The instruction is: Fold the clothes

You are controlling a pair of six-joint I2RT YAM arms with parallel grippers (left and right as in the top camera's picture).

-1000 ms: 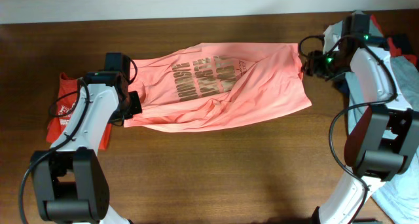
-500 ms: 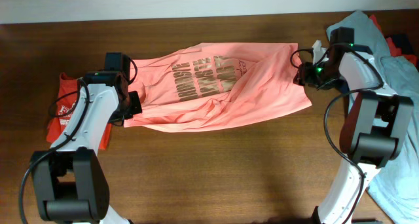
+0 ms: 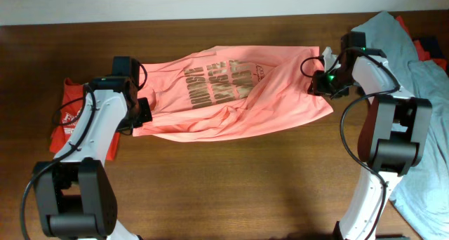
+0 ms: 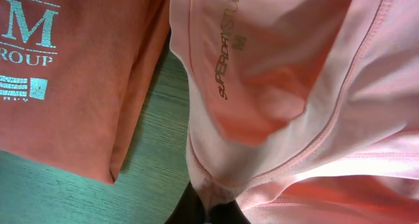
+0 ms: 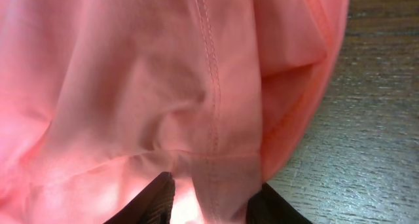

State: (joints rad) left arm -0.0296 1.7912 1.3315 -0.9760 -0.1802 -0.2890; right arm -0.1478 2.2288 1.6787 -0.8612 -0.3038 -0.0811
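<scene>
The salmon-pink T-shirt (image 3: 238, 92) with tan-gold lettering lies spread across the middle of the wooden table, rumpled, chest up. My left gripper (image 3: 138, 118) is shut on its left end; the left wrist view shows pink fabric (image 4: 275, 73) bunched into the dark jaws (image 4: 208, 207). My right gripper (image 3: 319, 82) sits on the shirt's right edge. In the right wrist view a seamed fold of pink cloth (image 5: 209, 119) stands between the two fingers (image 5: 213, 198), not yet pinched.
A folded red-orange T-shirt (image 3: 70, 117) with pale print lies at the left under my left arm, and also shows in the left wrist view (image 4: 65, 73). A grey-blue T-shirt (image 3: 428, 78) lies heaped at the right edge over other clothes. Bare wood (image 3: 231, 177) runs along the front.
My right arm swung left and a little toward the front, bringing its gripper from the shirt's right border onto the cloth and uncovering the grey-blue shirt. The left arm and pink shirt stayed put.
</scene>
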